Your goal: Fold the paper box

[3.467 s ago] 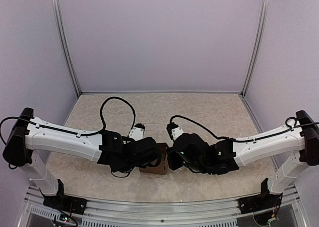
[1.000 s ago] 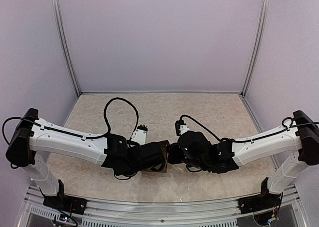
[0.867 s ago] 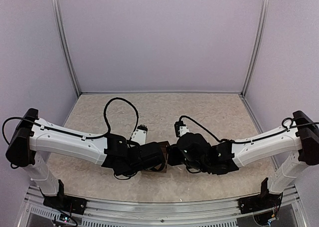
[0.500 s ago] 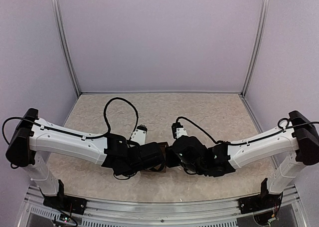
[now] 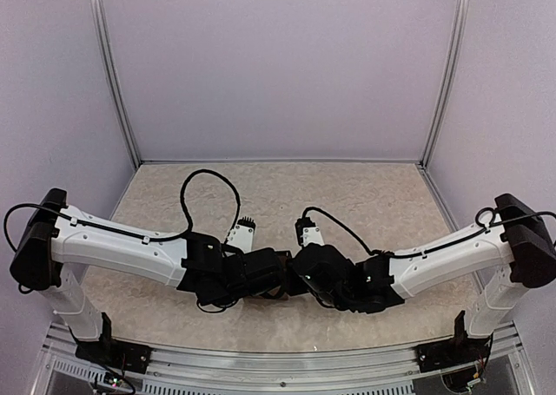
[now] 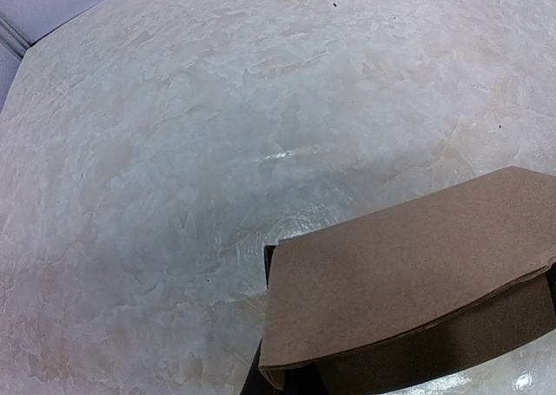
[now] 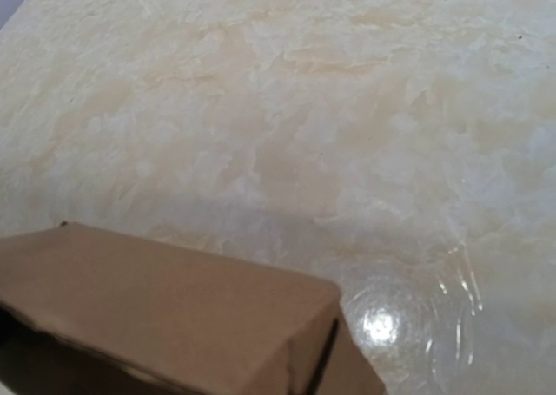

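The paper box (image 6: 408, 282) is a brown cardboard carton, partly folded. In the left wrist view it fills the lower right, a flat flap on top and a dark hollow below. In the right wrist view the box (image 7: 165, 312) sits at the lower left, one corner towards me. In the top view it is almost wholly hidden under both gripper heads. My left gripper (image 5: 274, 279) and right gripper (image 5: 295, 279) meet over it at the near middle of the table. One dark left fingertip (image 6: 268, 260) shows at the flap's left edge. The right fingers are hidden.
The beige marbled table top (image 5: 347, 195) stretches behind the arms. Grey walls with metal corner posts (image 5: 113, 82) close in the back and sides. A metal rail (image 5: 278, 360) runs along the near edge.
My right arm has barely shifted, turning its gripper a little beside the left one, and the box is still mostly hidden in the top view. The left arm has hardly moved.
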Tool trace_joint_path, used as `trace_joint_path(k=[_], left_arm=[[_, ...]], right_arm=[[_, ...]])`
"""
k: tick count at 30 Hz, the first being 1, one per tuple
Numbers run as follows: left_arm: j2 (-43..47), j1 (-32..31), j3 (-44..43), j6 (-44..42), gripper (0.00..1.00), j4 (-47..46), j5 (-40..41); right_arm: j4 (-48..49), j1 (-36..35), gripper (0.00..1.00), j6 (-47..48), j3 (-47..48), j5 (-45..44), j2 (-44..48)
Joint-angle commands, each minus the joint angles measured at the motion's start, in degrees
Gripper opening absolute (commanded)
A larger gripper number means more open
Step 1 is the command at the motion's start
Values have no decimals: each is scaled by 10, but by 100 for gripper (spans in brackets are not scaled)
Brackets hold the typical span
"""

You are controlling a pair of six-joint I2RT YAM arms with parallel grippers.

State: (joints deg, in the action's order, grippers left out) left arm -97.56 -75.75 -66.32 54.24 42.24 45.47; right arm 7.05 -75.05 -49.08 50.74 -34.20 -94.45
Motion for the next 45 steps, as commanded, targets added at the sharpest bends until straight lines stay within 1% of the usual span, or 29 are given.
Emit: trace_joint_path(k=[1, 10, 14, 18, 25, 28, 32, 37, 38, 41, 45], left_arm=[[-22, -8, 0, 1, 0, -9, -67], [-19, -8, 2, 4, 0, -10, -67], [-20, -8, 3, 7, 0, -10, -67], [-23, -8, 2, 7, 0, -9, -65], [-28, -8, -3, 2, 0, -7, -63], [-28, -7, -3, 2, 0, -7, -63], [-29, -7, -2, 1, 0, -7, -62], [-30, -6, -4, -1, 0, -7, -61], [-31, -6, -5, -1, 0, -7, -61], [-35, -6, -8, -7, 0, -8, -60], [-39, -6, -8, -7, 0, -8, -59]], right_arm=[[-65, -21, 0, -4, -9, 77, -48], [-64, -22, 1, 12, -7, 69, -36], [-64, -21, 8, 27, -7, 64, -15], [-58, -22, 21, 49, -10, 67, 13], [-63, -19, 36, 106, -19, 70, 69], [-67, -12, 38, 136, -26, 69, 93], [-62, 3, 38, 171, -38, 82, 126], [-43, 34, 36, 192, -52, 123, 154], [-37, 41, 33, 193, -53, 135, 157], [-14, 68, 18, 196, -50, 185, 158], [15, 90, 5, 196, -40, 240, 151]])
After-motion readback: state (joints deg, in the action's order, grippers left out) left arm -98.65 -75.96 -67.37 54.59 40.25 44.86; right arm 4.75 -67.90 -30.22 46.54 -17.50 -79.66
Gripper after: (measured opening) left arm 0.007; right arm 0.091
